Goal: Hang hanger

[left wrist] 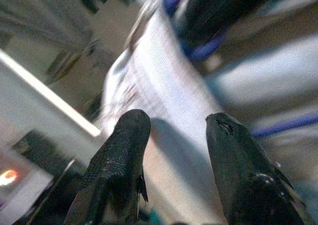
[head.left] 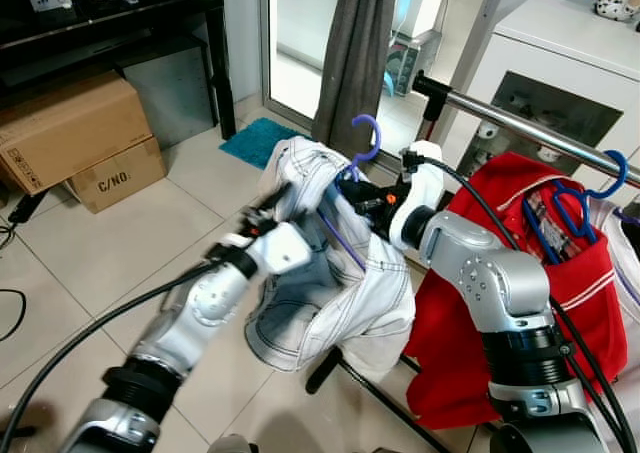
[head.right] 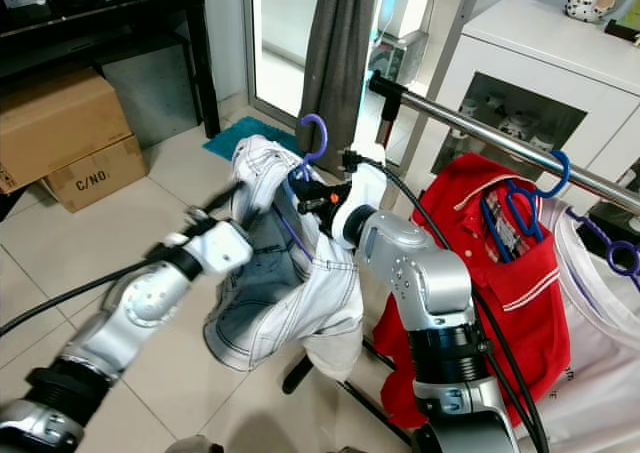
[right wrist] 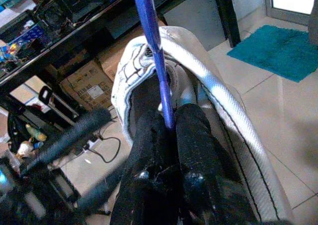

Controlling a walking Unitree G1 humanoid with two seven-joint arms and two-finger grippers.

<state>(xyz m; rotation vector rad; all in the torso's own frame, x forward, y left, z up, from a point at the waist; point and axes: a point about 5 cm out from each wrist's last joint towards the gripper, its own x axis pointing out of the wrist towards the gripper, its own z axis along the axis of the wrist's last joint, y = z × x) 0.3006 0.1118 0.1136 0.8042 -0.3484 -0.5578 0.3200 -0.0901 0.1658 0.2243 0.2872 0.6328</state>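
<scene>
Right wrist view: our right gripper [right wrist: 169, 123] clenched on purple hanger [right wrist: 151, 46]; left gripper [left wrist: 174, 130] spread against shirt [head.left: 340, 283]. We hold hook still, rail [head.left: 520, 123] at 2 o'clock.

Two cardboard boxes [head.left: 75, 143] sit stacked under a black shelf unit [head.left: 150, 18]. A teal mat [head.left: 262, 140] lies by the glass door, a grey curtain [head.left: 352, 53] hangs above, and a white cabinet [head.left: 560, 63] stands behind.
</scene>
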